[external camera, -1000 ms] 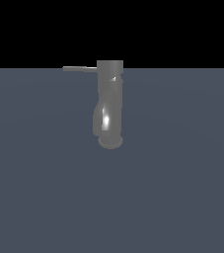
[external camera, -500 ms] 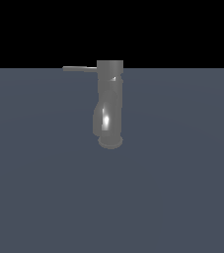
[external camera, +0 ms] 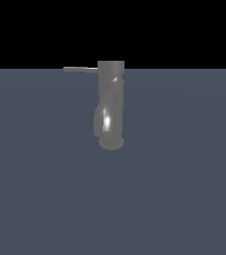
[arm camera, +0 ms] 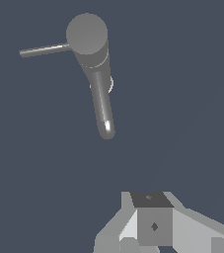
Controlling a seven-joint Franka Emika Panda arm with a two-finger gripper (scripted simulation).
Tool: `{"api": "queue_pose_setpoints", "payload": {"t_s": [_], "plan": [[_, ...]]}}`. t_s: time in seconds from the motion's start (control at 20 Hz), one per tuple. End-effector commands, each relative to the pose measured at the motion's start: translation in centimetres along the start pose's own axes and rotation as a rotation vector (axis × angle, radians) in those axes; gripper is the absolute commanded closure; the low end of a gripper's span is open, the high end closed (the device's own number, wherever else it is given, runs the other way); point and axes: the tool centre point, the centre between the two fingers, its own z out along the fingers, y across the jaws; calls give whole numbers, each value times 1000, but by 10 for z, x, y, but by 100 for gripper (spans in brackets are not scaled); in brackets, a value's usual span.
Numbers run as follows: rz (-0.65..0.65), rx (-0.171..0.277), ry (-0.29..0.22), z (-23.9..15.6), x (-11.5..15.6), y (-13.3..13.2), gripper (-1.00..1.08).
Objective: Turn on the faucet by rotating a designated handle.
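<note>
Gripper (arm camera: 153, 227) hardware filled only the near edge of your wrist view, as grey blocky housing. No fingertips showed clearly, so I cannot tell whether it was spread or closed; nothing appeared to be held in it. It was absent from the exterior view altogether. Beyond it lay bare slate-coloured ground (external camera: 184, 189), and then the faucet (external camera: 109, 104), which stood upright just above the centre of the exterior frame, with its round base on the ground and its flat top reaching the dark horizon band. From that top the handle (external camera: 80, 69) stuck out level toward the exterior view's left, a thin rod clearly separate from the thick body. Across the last second nothing in the exterior view had shifted: the rod pointed the same way and the faucet sat in the same spot. By my reading, you had not yet begun the turn, and the approach to the handle was still ahead of you.
</note>
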Motion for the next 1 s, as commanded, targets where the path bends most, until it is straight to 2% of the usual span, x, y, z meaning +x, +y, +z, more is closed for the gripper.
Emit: {"api": "queue_pose_setpoints", "payload": {"t_s": [0.0,0.95], "plan": [[52,3,-2,2,12,-6,108],[477,11,-15,35,103,-59,108]]}}
